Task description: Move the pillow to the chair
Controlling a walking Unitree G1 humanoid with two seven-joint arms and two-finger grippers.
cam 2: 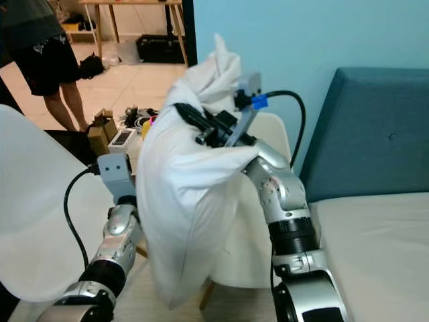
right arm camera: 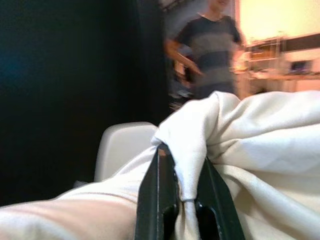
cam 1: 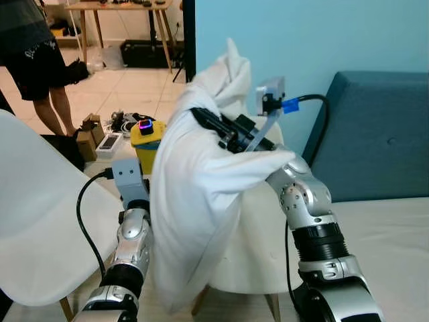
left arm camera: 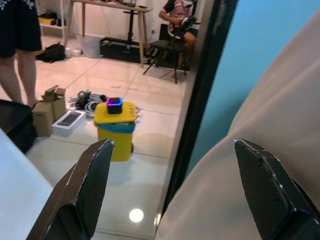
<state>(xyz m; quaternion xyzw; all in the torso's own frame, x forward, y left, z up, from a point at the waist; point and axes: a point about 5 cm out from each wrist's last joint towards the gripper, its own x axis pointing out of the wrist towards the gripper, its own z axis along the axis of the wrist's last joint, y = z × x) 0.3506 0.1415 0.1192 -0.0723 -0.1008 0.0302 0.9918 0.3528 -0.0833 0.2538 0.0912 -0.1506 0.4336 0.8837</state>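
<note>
Because the right gripper pinches a fold of the pillow, it hangs mid-air between both arms, above the white chair. Left gripper spread wide, bracing its side, likely steadying the carry.

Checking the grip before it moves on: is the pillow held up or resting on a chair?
Held up: the right gripper pinches a fold of the pillow, which hangs between the arms.
</note>
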